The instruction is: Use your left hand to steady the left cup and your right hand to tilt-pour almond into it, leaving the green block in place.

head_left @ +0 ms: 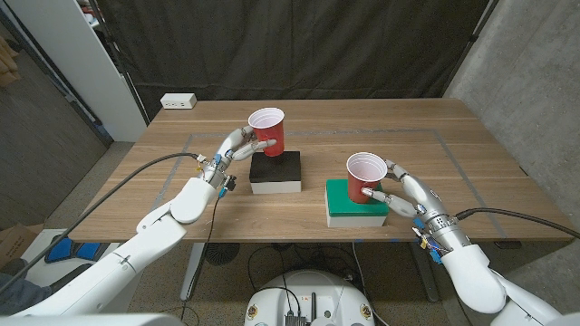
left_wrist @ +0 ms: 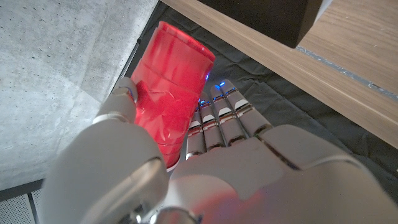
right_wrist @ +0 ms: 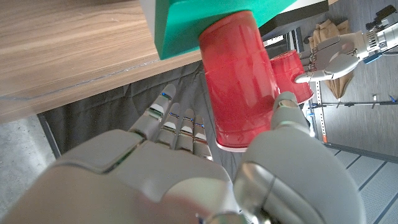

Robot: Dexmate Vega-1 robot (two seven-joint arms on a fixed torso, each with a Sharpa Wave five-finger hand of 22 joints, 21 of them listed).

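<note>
While left hand (head_left: 237,145) grips left cup (head_left: 268,132), right hand (head_left: 403,193) is open around right cup (head_left: 364,177).

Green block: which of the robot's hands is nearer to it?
Right. The right hand is open around the cup standing on the green block; the left hand holds the other cup above the black block.

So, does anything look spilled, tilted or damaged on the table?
Nothing stands out. Both cups are upright: the left cup above the black block, held by the left hand; the right cup on the green block, with the right hand open around it. No spill shows.
</note>
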